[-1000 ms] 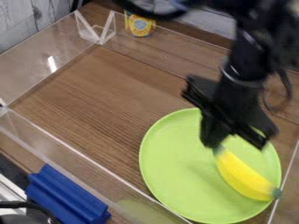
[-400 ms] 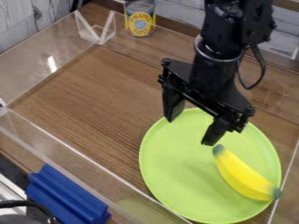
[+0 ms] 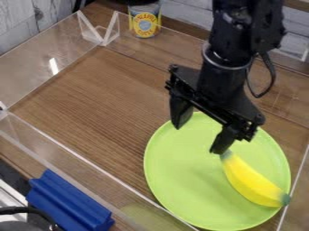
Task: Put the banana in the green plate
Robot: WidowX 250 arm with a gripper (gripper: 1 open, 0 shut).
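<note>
Yellow against lime green, the banana (image 3: 252,181) lay on the right side of the plate (image 3: 182,185), lower right in the frame. My fingers (image 3: 205,137) were spread apart above it, gripping nothing. Sweeping them sideways while leaving could have nudged it over the near rim.

Black robot arm (image 3: 229,59); bulky, angular body; dark cable looping along side; black two-fingered pincer (image 3: 201,131).

Black robot arm reaching down from above, wrist seemingly near vertical, jaws (image 3: 200,131) pointing downward — spread wide apart
</note>
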